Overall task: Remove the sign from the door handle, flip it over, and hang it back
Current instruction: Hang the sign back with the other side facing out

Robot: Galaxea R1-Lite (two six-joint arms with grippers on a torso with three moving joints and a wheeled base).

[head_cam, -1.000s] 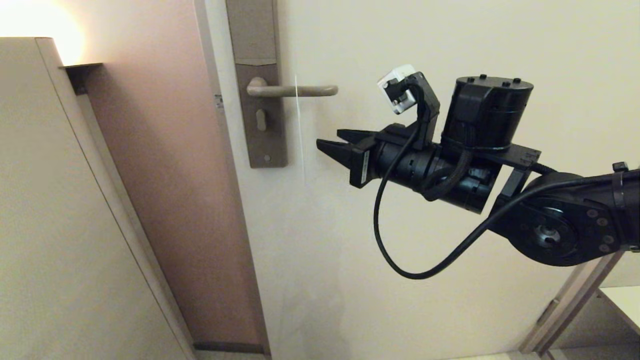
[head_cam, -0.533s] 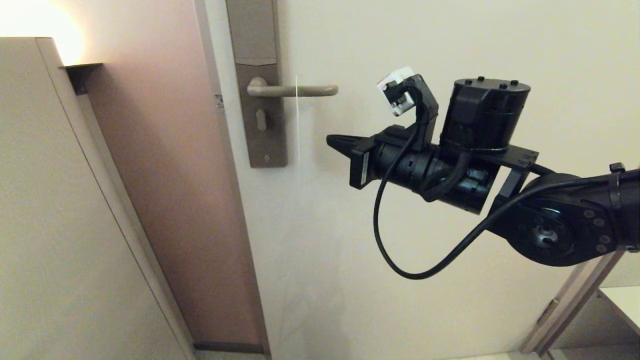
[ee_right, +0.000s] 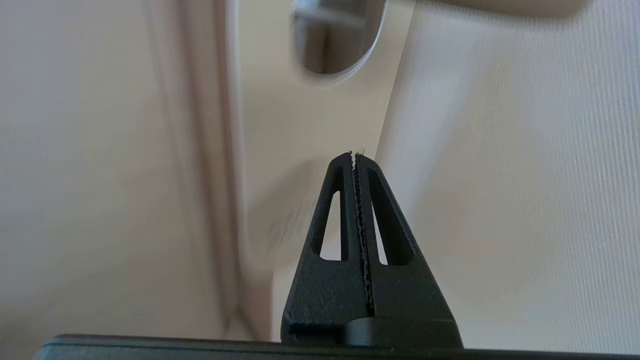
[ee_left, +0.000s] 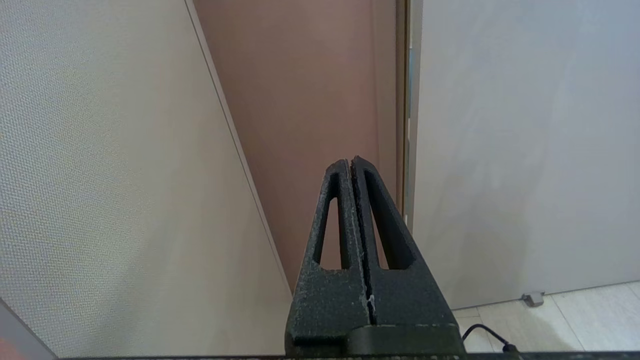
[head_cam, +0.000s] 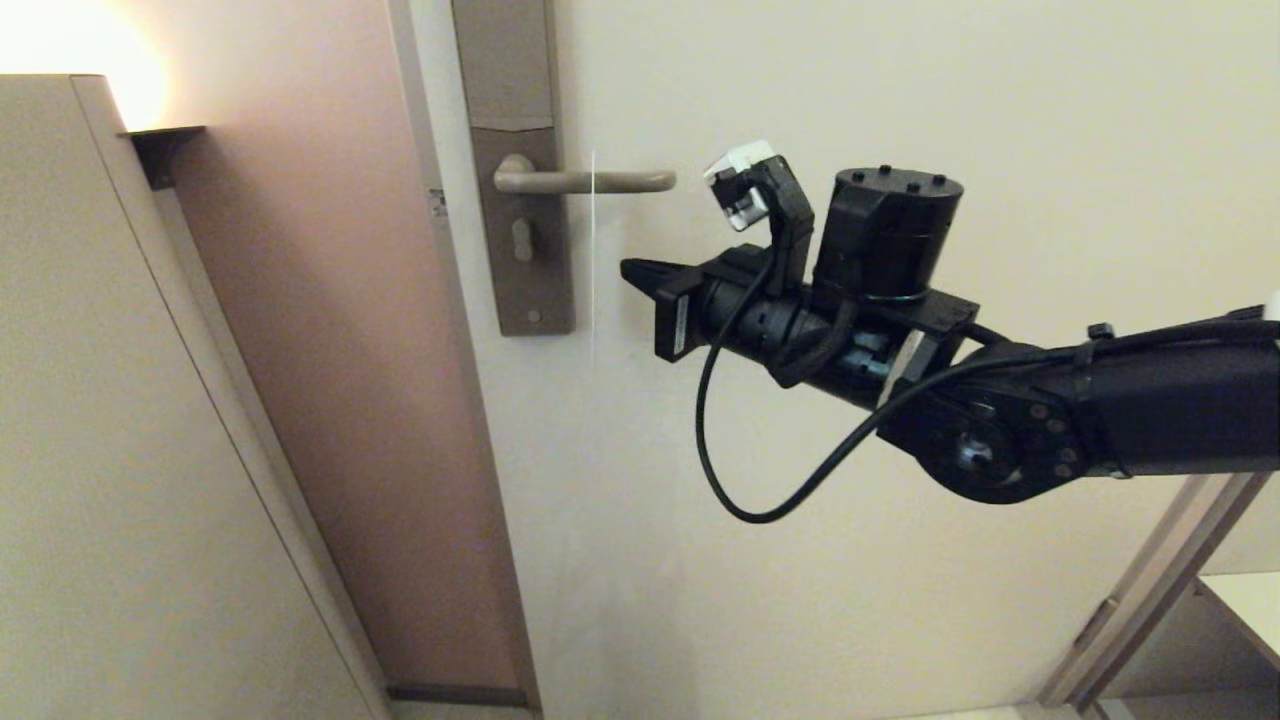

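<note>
right black pincer point(head_cam: 632, 271) pressed closed, nothing held | thin white card sign point(head_cam: 593, 260) hung just ahead on beige metal door handle point(head_cam: 585, 181) | all 3 steps done

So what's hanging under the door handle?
A thin sign hangs from the door handle, seen edge-on as a pale line, so its faces are hidden. Behind it is the cream door.

No readable text shows on anything here
</note>
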